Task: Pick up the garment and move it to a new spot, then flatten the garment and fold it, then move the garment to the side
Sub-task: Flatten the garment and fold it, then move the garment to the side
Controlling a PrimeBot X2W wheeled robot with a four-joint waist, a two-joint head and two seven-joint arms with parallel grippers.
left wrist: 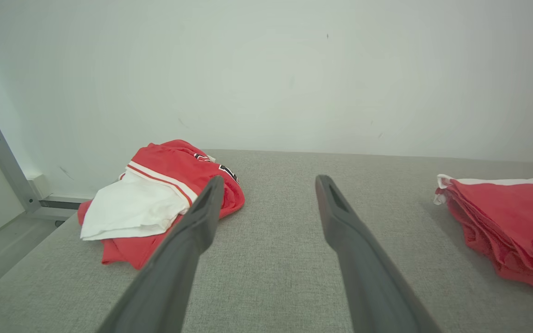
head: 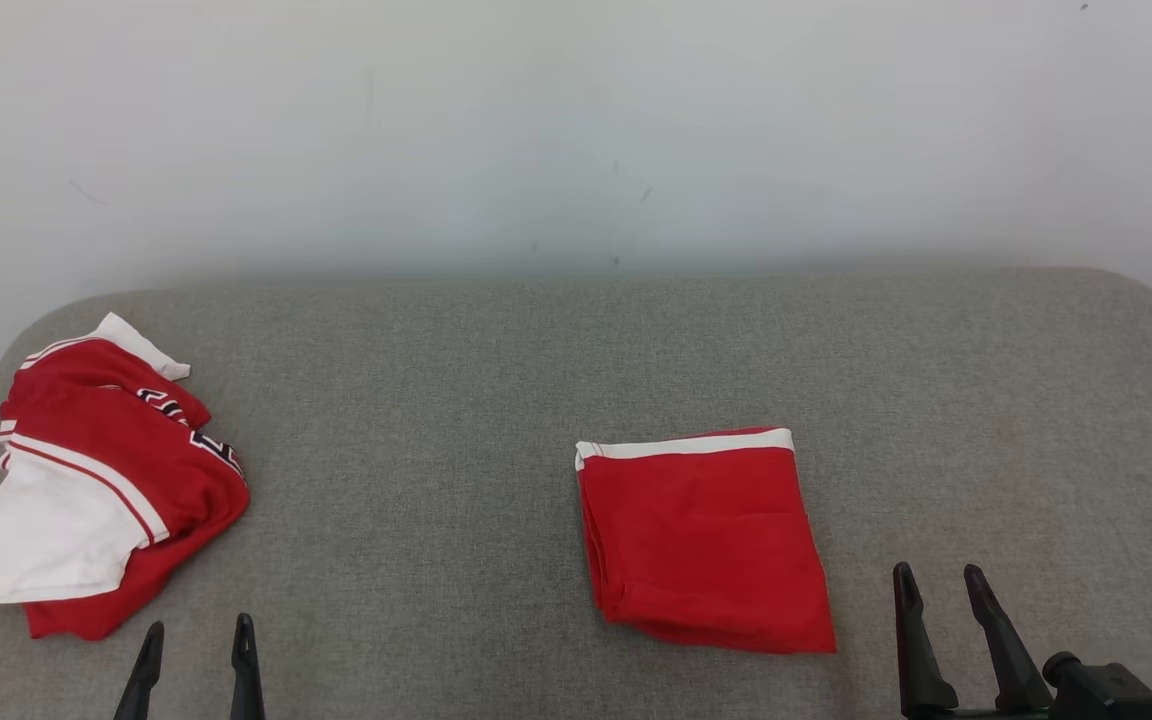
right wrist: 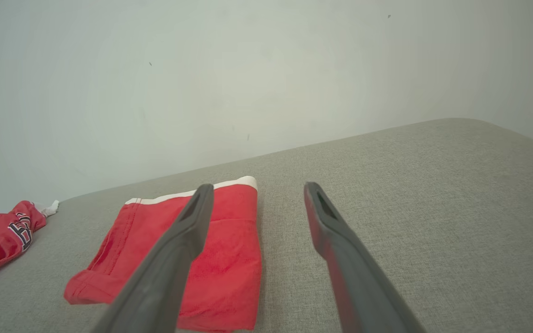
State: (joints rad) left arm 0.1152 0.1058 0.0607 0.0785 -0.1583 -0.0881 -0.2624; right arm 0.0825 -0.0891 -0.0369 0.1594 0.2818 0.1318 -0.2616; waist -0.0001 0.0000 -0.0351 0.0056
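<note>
Your folded red garment (head: 706, 545) lies flat right of centre on the grey fabric surface (head: 436, 400), with a crumpled red-and-white jersey (head: 96, 490) well apart at the left edge. Your left gripper (head: 199, 628) and right gripper (head: 938, 572) hover empty near you, jaws apart.

Grey fabric surface (head: 496, 360) against white wall (head: 576, 120); metal rail (left wrist: 3, 162) beside wall.

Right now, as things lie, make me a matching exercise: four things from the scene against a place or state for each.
Things:
1. folded red garment
2. red and white garment
3. left gripper
4. right gripper

Place or state:
A. open, lower left of the head view
B. crumpled in a heap, far left
C. open, lower right of the head view
D. lying flat, white band at its far edge

Pairs: 1-D, 2-B, 3-A, 4-C
</note>
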